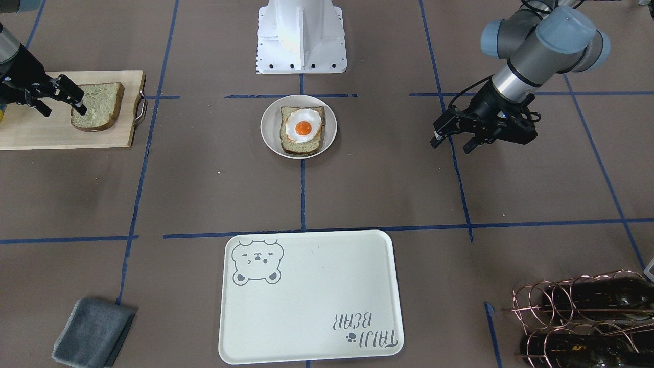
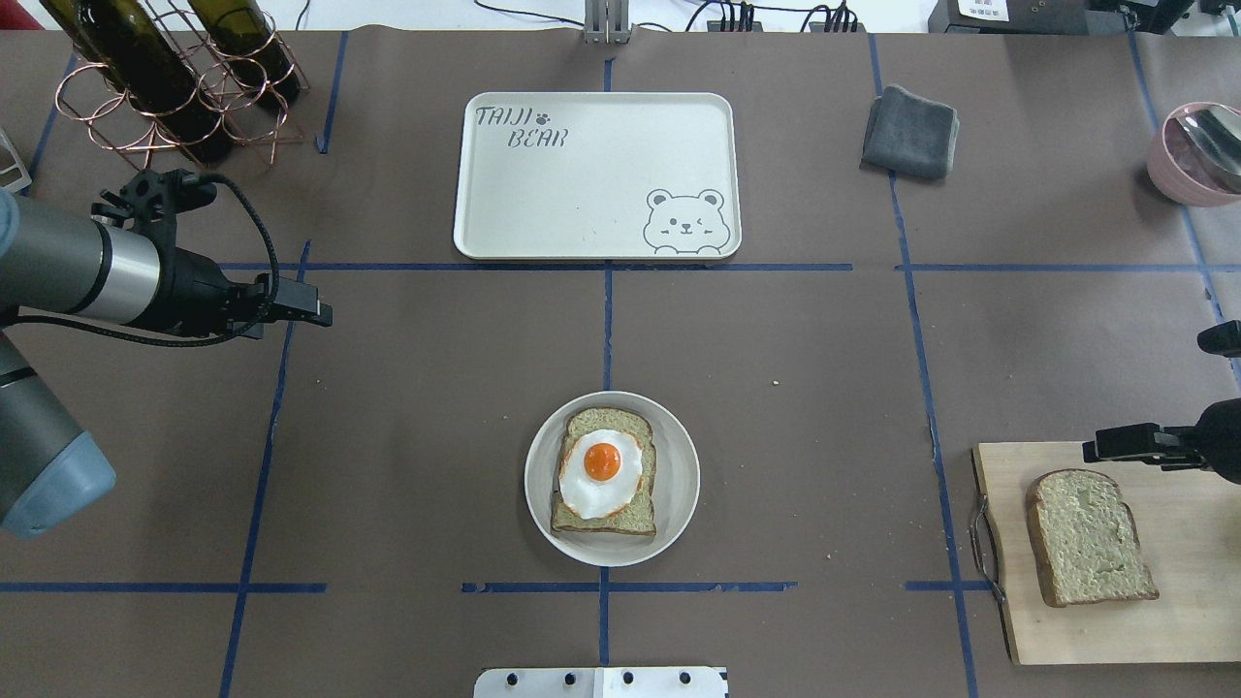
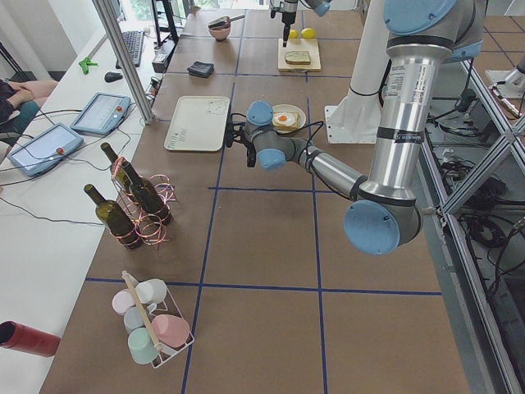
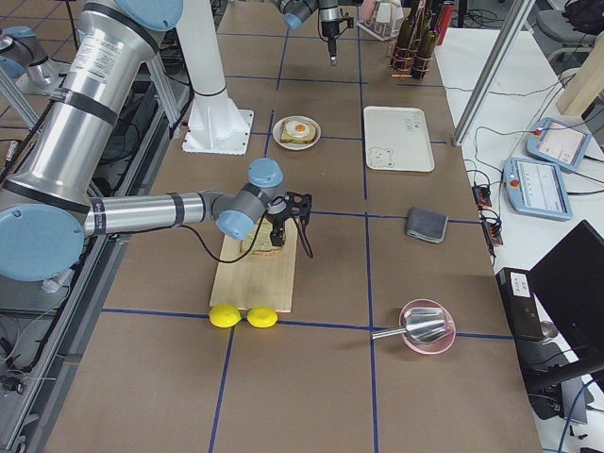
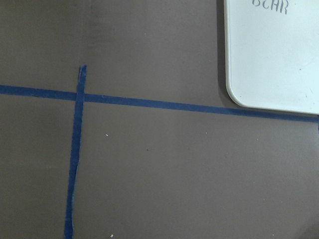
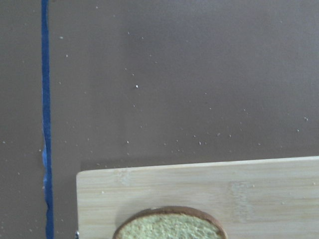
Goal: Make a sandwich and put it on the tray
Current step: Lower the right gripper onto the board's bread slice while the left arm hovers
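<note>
One bread slice with the fried egg [image 1: 303, 125] on it lies on a small round white plate [image 1: 271, 128] at the table's middle; the egg also shows in the overhead view [image 2: 602, 472]. The second bread slice [image 1: 97, 106] lies on a wooden cutting board [image 1: 30, 130] and shows in the overhead view [image 2: 1091, 535] and the right wrist view [image 6: 169, 226]. My right gripper [image 1: 64, 108] is open and empty, just above that slice's edge. My left gripper [image 1: 452, 142] is open and empty, hovering over bare table. The cream bear tray [image 1: 306, 306] lies empty across the table.
A grey folded cloth [image 2: 911, 131] lies beside the tray [image 2: 582, 194]. A copper rack with wine bottles [image 2: 165, 87] stands near my left arm. A pink bowl with a spoon [image 2: 1197, 150] sits at the far right. Two lemons [image 4: 243, 316] lie by the cutting board's end.
</note>
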Available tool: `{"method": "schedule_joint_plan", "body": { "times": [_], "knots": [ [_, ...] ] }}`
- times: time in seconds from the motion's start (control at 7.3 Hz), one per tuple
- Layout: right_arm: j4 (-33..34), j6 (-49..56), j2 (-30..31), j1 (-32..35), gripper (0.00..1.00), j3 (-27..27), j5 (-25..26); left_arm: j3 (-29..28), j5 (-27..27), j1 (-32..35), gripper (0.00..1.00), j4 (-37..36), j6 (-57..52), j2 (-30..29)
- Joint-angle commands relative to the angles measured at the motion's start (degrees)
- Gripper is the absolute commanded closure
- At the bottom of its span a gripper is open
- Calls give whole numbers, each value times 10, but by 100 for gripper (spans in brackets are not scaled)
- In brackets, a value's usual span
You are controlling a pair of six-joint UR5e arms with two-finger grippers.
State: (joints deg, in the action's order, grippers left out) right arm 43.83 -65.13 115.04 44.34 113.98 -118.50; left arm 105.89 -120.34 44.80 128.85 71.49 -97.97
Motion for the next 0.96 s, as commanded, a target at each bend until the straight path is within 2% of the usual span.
{"method": "schedule_joint_plan", "body": {
  "times": [0.0, 0.14, 0.55, 0.68, 0.82],
  "knots": [
    [-68, 1, 37, -16, 0, -29, 1, 10, 22, -25, 0, 0, 29, 0],
    [-78, 1, 34, -27, 0, -46, 7, 10, 49, -51, 0, 0, 49, -2],
    [-81, -11, 32, -76, 3, -65, 43, 12, 50, -56, 0, -3, 52, -14],
    [-99, -12, 32, -78, 8, -65, 39, 13, 50, -56, 0, -3, 52, -15],
    [-101, -18, 32, -86, 20, -65, 37, 13, 50, -56, 0, -3, 52, -15]
  ]
}}
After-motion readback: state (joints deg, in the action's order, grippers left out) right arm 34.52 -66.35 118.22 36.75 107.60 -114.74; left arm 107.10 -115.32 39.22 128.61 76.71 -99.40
